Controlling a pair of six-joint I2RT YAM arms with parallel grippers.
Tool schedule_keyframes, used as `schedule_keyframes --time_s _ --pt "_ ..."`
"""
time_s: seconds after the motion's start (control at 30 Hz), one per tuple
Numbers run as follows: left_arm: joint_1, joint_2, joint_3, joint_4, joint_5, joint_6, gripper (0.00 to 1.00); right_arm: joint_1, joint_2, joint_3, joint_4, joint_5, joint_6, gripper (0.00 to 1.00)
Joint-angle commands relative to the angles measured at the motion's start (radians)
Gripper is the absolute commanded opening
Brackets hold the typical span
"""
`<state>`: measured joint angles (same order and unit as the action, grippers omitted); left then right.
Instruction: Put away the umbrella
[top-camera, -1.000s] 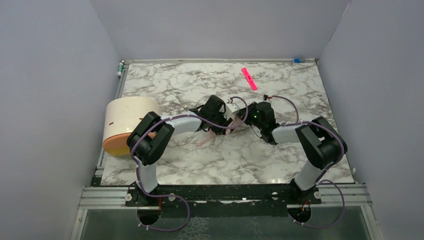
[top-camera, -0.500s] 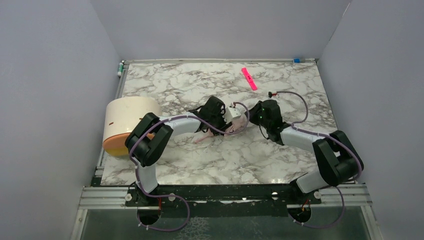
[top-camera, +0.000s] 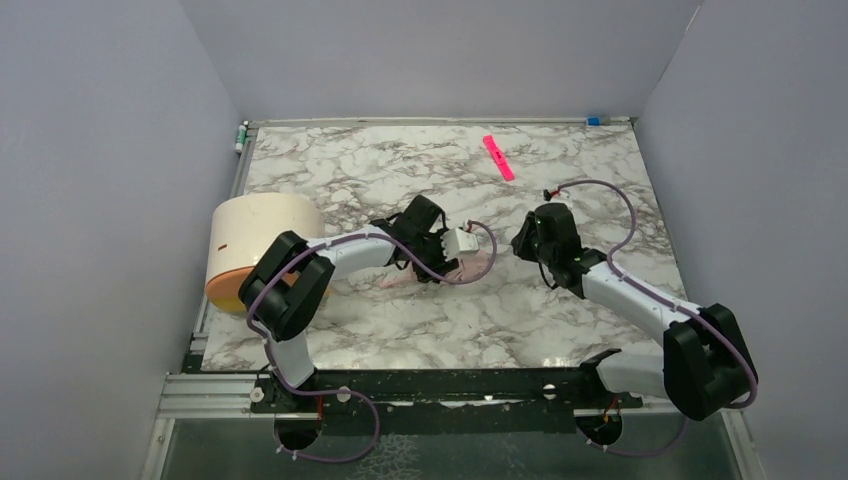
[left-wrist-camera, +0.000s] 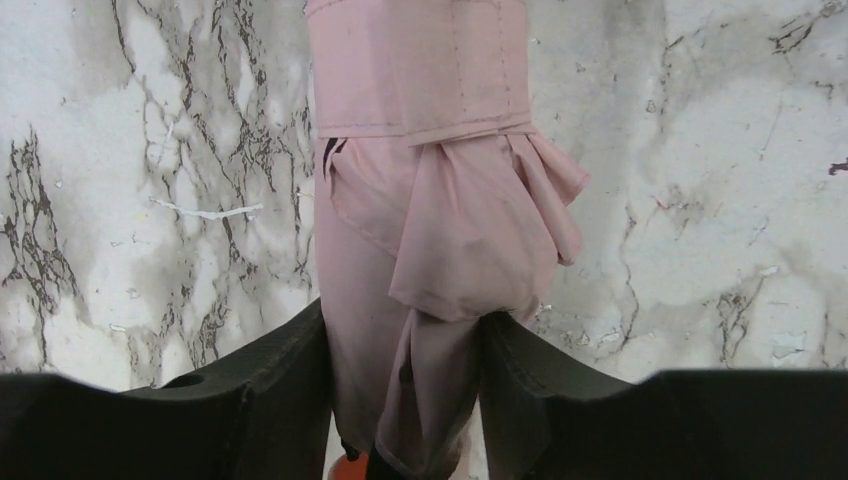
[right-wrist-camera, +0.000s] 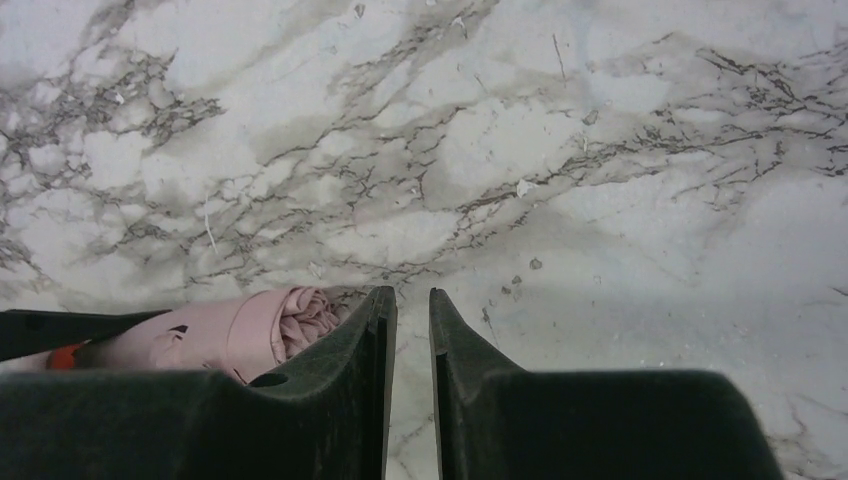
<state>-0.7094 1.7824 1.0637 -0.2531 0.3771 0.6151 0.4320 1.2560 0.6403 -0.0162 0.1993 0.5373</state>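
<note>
Overhead view of my two-arm rig at a white marble-patterned table (top-camera: 400, 170). A folded pale pink fabric umbrella (left-wrist-camera: 440, 230) sits near the middle of the table, and my left hand (left-wrist-camera: 405, 350) is opening around it, one dark finger on each side of the bunched cloth. I cannot tell whether the umbrella rests on the table or hangs just above it.

A pink strap (left-wrist-camera: 420, 128) runs around the bundle, so I judge the folding and tying done.

My right hand (right-wrist-camera: 408, 320) is just beside the umbrella's rolled end. Its fingers stand a narrow gap apart with nothing between them.

A wide cream cylinder with an orange end (top-camera: 255, 235) lies on its side at the table's left edge, well apart from the umbrella. I take it for the storage place, though its opening is not visible. If so, carrying the umbrella there and putting it in is what remains.

A bright pink flat strip (top-camera: 498, 157) lies near the far edge.
</note>
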Motion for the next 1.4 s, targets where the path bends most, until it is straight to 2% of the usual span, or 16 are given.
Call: schedule_keyframes --time_s 0.0,0.1,0.13,0.27,0.5,0.67,0.83,0.93,0.97,1.2,1.37 --pt "-0.005 -0.076 0.01 -0.032 0.066 -0.002 0.55 -0.003 -0.034 -0.023 -0.067 -0.053 -0.053 0.24" --pt "-0.004 -0.116 -0.002 -0.029 0.051 -0.022 0.71 -0.003 -0.039 -0.033 -0.06 -0.086 -0.07 0.24" --pt "-0.004 -0.133 -0.007 -0.027 0.044 -0.03 0.72 -0.004 -0.039 -0.035 -0.059 -0.093 -0.072 0.24" --pt "-0.003 -0.198 -0.028 -0.01 -0.024 -0.092 0.73 -0.004 -0.034 -0.034 -0.066 -0.094 -0.076 0.24" --pt "0.024 -0.347 -0.095 0.012 -0.244 -0.348 0.68 -0.004 0.035 0.035 -0.109 -0.076 -0.125 0.25" --pt "0.056 -0.466 -0.166 -0.001 -0.453 -0.576 0.53 -0.004 0.103 0.082 -0.12 -0.082 -0.147 0.25" --pt "0.065 -0.599 -0.285 0.018 -0.634 -0.752 0.22 -0.004 0.178 0.141 -0.149 -0.076 -0.157 0.25" --pt "0.067 -0.628 -0.353 0.039 -0.653 -0.804 0.03 -0.003 0.227 0.174 -0.162 -0.102 -0.177 0.25" --pt "0.067 -0.621 -0.367 0.039 -0.652 -0.822 0.0 -0.004 0.241 0.183 -0.158 -0.119 -0.188 0.25" --pt "0.067 -0.429 -0.372 0.054 -0.554 -0.873 0.0 -0.002 0.348 0.232 -0.192 -0.193 -0.256 0.22" --pt "0.067 -0.31 -0.354 0.138 -0.489 -0.883 0.0 -0.002 0.389 0.233 -0.191 -0.272 -0.263 0.17"
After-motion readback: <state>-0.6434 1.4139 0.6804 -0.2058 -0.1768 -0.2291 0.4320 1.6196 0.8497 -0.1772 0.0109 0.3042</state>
